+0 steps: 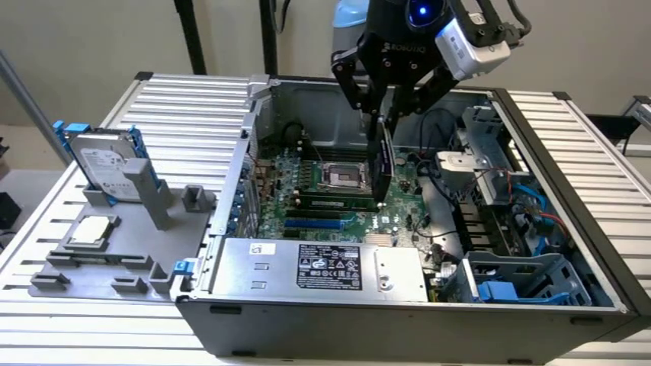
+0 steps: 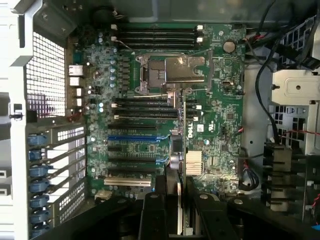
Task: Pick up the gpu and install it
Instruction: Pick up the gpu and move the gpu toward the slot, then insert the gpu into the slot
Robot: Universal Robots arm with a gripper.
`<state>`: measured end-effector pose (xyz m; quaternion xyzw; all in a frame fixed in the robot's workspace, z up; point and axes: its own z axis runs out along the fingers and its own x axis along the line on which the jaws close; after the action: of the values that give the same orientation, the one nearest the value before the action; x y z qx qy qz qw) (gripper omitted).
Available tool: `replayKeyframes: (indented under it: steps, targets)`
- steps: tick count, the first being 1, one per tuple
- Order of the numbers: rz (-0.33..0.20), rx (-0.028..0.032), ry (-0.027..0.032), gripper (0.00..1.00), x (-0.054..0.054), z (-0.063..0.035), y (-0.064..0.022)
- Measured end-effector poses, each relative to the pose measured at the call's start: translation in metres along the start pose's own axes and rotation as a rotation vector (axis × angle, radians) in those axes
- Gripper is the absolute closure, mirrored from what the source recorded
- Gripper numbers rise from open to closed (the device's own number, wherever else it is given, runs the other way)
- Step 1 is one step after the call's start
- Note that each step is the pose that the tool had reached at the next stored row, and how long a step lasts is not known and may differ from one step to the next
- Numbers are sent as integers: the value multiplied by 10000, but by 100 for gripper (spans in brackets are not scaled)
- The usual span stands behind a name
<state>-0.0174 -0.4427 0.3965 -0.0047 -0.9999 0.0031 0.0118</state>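
My gripper (image 1: pixel 385 103) hangs over the open computer case (image 1: pixel 254 152), shut on the top edge of the gpu (image 1: pixel 383 164). The gpu is a thin black card held upright on edge, its lower end just above the green motherboard (image 1: pixel 305 191) beside the CPU socket (image 1: pixel 344 177). In the wrist view the gpu (image 2: pixel 180 200) appears edge-on between the two black fingers (image 2: pixel 155 212), above the motherboard (image 2: pixel 220 125) near the silver heatsink (image 2: pixel 194 162). The expansion slots, among them a blue slot (image 2: pixel 132 137), lie beside the card's line.
A silver hard drive (image 1: pixel 102 160) in a blue frame stands on a grey fixture (image 1: pixel 112 259) at the exterior view's left. The power supply (image 1: pixel 325 265) fills the case front. A drive cage (image 1: pixel 524 278) and cables (image 1: pixel 478 191) crowd the exterior view's right.
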Motion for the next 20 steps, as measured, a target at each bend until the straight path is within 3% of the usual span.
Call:
replayKeyframes:
  steps: [20]
  targets:
    - [0,3,16,73,-15,1,0]
